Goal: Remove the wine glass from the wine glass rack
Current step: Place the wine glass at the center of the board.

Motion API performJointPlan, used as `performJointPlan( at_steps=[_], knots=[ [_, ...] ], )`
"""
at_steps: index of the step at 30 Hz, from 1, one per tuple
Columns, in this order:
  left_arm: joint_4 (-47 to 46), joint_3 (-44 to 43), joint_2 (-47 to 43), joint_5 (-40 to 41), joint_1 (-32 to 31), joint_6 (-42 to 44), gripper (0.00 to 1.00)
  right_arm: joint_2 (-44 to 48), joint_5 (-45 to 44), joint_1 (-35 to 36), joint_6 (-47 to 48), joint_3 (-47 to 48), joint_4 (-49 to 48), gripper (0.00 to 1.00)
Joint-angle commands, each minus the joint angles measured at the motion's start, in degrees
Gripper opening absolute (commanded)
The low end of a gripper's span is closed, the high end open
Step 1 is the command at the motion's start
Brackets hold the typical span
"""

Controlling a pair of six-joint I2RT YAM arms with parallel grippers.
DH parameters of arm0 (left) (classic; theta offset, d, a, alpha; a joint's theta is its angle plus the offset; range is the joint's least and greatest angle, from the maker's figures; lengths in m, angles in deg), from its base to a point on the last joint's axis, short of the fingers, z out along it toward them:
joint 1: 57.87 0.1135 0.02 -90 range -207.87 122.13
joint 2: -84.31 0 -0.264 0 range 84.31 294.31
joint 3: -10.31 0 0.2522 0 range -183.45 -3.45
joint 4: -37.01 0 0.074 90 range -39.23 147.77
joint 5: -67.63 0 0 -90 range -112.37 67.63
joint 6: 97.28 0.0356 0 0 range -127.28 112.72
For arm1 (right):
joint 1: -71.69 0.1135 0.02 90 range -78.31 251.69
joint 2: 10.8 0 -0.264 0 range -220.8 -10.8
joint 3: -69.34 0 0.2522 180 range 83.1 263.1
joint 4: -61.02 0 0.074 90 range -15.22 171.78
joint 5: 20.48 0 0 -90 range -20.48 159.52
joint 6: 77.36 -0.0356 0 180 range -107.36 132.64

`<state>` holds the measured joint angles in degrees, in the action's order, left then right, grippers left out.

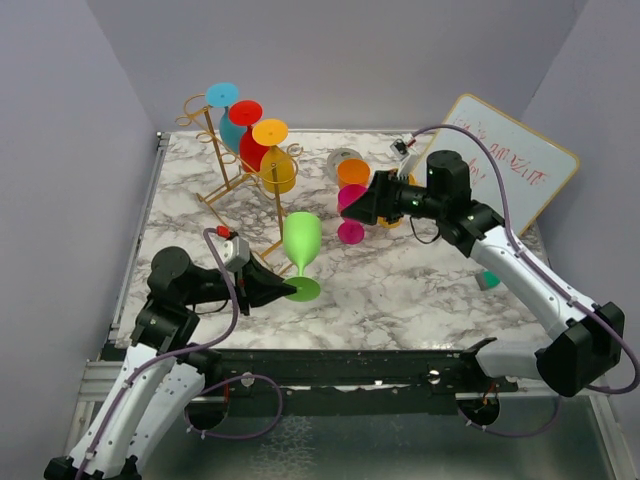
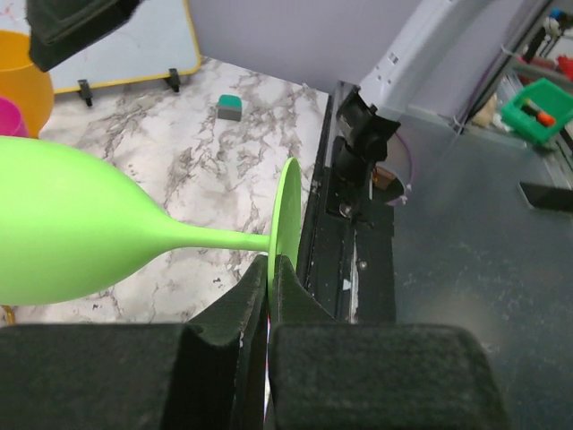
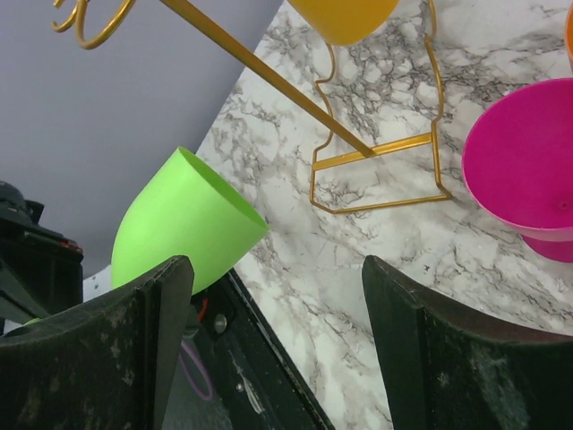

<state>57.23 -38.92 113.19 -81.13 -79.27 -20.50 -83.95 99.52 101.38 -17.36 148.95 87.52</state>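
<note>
The gold wine glass rack (image 1: 228,182) stands at the back left with a blue (image 1: 231,128), a red (image 1: 253,150) and a yellow wine glass (image 1: 279,172) hanging on its arms. A green wine glass (image 1: 302,240) is held on its side off the rack, near the front. My left gripper (image 1: 284,291) is shut on the rim of its foot (image 2: 286,210); the pads (image 2: 235,309) pinch the disc edge-on. My right gripper (image 3: 277,305) is open and holds nothing, hovering beside a magenta glass (image 3: 524,170) with the rack's wire base (image 3: 380,170) ahead of it.
An orange glass (image 1: 353,170) and a grey cup stand behind the magenta glass (image 1: 351,198). A whiteboard (image 1: 512,165) leans at the back right. A small teal block (image 1: 488,280) lies by the right arm. Purple walls close in on both sides.
</note>
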Motion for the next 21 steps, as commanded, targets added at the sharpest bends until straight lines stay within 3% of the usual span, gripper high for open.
performJointPlan(
  at_steps=[1, 7, 16, 21],
  knots=[
    [-1.59, 1.61, -0.84, -9.96, -0.21, 9.47, 0.0, -1.33, 15.42, -2.6, -0.73, -2.36, -5.46, 0.82],
    [-11.96, 3.31, 1.04, -15.11, -0.21, 4.9, 0.0, -5.27, 25.52, -2.61, -2.06, 0.66, -6.42, 0.81],
    [-12.7, 2.91, 2.77, -19.33, -0.21, 7.79, 0.0, -8.77, 33.22, -2.6, -8.59, -1.28, -16.98, 0.71],
    [-12.7, 3.38, 2.33, -19.44, -0.21, 8.7, 0.0, -11.24, 40.82, -2.56, -9.87, 0.78, -18.27, 0.67]
  ],
)
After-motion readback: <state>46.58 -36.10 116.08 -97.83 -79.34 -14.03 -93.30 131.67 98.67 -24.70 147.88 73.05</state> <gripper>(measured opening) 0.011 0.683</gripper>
